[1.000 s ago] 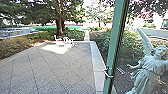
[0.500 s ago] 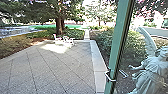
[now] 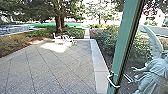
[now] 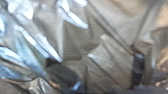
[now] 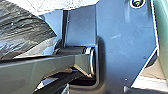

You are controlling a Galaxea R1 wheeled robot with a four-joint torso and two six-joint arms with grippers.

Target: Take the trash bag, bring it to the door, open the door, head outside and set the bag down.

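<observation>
The trash bag point(image 4: 107, 62), of dark, shiny, creased plastic, lies very close to my left wrist camera. In the right wrist view the trash bag point(image 5: 22, 30) is beside the robot's own dark plate and jointed bar. A green door frame point(image 3: 125, 45) rises on the right in the head view, slanting, with a metal door handle point(image 3: 113, 81) low on it. The state of either gripper cannot be made out.
Left of the frame, the paved yard point(image 3: 52, 67) stretches ahead, with a pale curb point(image 3: 98, 60) along its right side. White chairs point(image 3: 63, 39) stand farther out, before a tree point(image 3: 58, 23). A winged statue point(image 3: 156, 72) is at the right, beyond the frame.
The camera has moved: the door frame and its handle now stand farther right and larger in the head view, and the statue is partly cut off by the right edge.
</observation>
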